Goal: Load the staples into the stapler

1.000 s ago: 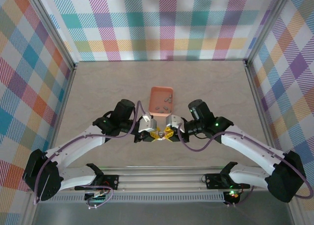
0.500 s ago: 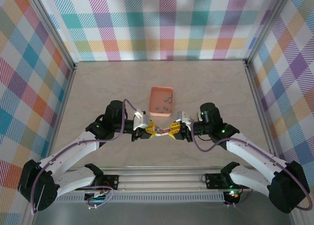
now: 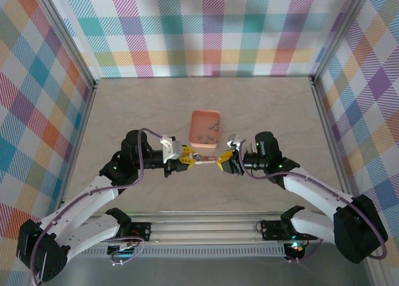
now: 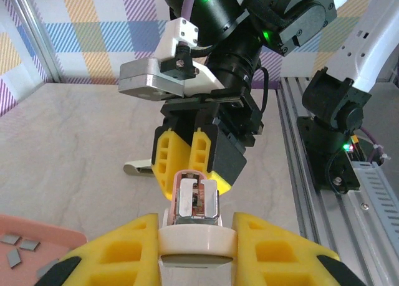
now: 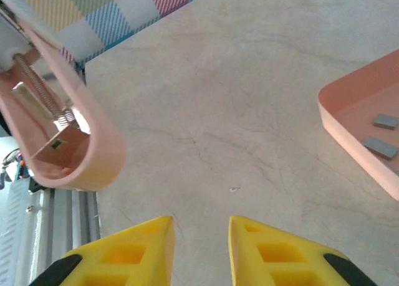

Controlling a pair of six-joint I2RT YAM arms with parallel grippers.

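Held by one end only, the stapler (image 4: 196, 202) could twist or slip from the left gripper (image 4: 196, 222) if the right gripper (image 5: 201, 228) pushes it. The left gripper clamps its white end above the table (image 3: 124, 111). Its pink tip sits just beside the right gripper's slightly parted, empty fingers (image 5: 140, 252). The staples (image 3: 206, 136) lie in the salmon tray (image 3: 194, 116) nearby.

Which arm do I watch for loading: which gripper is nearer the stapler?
Left. The left gripper is shut on the stapler, at its white end; the right gripper sits just off the far pink end, jaws open and holding nothing.
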